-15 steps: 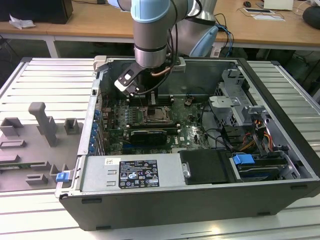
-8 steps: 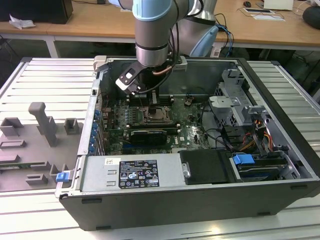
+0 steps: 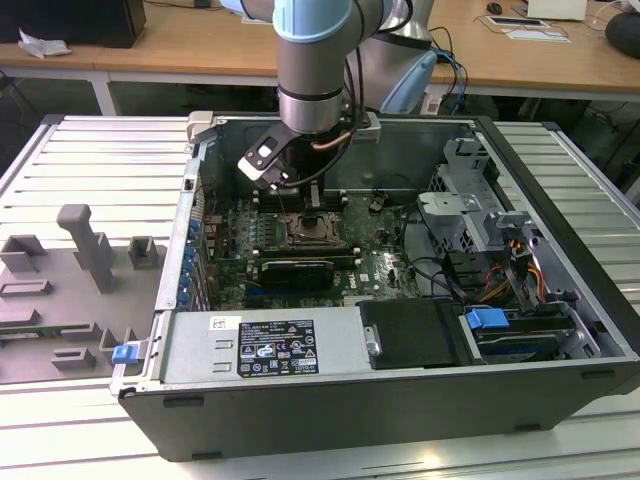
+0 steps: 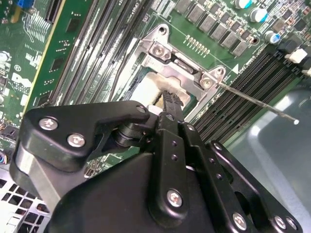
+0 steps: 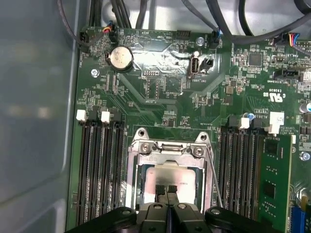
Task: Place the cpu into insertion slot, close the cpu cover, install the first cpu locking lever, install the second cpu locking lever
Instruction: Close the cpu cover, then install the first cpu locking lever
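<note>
Pincer (image 5: 167,191) over one cpu (image 5: 182,175), one cpu cover (image 5: 166,153).

Open from above over the cpu cover (image 5: 132,170). Hemmed on two sides by low memory slots (image 5: 99,170). Barred at one edge by a thin locking lever (image 5: 214,179), raised and slanting. Closed further off by the case wall (image 5: 34,97).

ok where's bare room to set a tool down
Bare ribbed silver tabletop at the exterior view's left, bordered by open black computer case and grey moulded fixture. Crowded inside: black gripper over the square silver cpu cover, black memory slots flanking.
</note>
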